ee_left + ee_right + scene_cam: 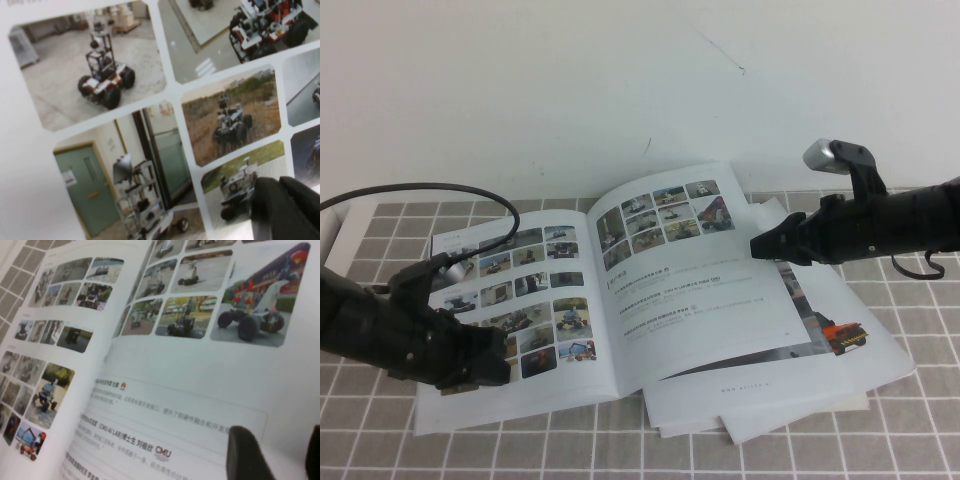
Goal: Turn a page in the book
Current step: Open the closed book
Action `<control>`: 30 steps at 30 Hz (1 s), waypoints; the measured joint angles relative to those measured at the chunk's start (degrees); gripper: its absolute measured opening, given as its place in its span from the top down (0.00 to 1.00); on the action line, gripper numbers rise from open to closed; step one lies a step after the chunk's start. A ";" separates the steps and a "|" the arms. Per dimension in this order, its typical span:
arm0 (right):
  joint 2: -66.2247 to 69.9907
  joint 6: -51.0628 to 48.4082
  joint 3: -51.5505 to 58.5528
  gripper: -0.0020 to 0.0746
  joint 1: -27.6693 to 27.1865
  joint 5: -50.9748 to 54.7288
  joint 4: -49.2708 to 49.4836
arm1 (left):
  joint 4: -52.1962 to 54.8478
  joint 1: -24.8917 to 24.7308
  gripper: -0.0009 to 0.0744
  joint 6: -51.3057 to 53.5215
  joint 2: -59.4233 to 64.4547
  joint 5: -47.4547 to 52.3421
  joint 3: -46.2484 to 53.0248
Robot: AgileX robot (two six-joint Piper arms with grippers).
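Grey tiled table mat (920, 420) under a white wall is your backdrop. Your right gripper (757, 246) hovers at the outer edge of the page (700, 290), near its upper corner; in the right wrist view two dark fingertips (248, 455) show with a clear gap between them, parted and gripping nothing, both cut off by the frame edge. Whether they touch the paper is hard to tell. That page carries nine small photos above text lines, and its right side arches up off the loose sheets (840, 350) beneath, which show part of an orange vehicle picture. Your left gripper (485, 365) sits low on the photo-grid leaf (520, 300) of the book (610, 300), lying open near the table's middle. In the left wrist view two dark fingers enter the corner, shut together. Small photo detail is blurred.
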 joint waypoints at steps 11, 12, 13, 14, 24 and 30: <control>1.58 0.11 0.00 0.62 0.00 0.03 0.00 | -0.09 0.00 0.99 0.05 0.00 0.00 0.00; 1.84 0.11 0.00 0.62 0.00 0.03 0.00 | -0.09 0.00 0.99 0.05 0.00 0.00 0.00; 2.22 0.11 0.00 0.62 0.00 0.14 0.00 | -0.09 0.00 0.99 0.05 0.00 0.00 0.00; 2.53 0.20 0.00 0.62 0.00 0.14 0.00 | -0.09 0.00 0.99 0.05 0.00 0.00 0.00; 3.57 0.20 0.00 0.62 0.00 0.46 0.14 | -0.09 0.00 0.99 0.05 0.00 0.00 0.00; 3.57 -2.99 0.00 0.62 0.00 6.41 4.66 | -0.13 0.00 0.99 0.05 0.00 0.00 0.00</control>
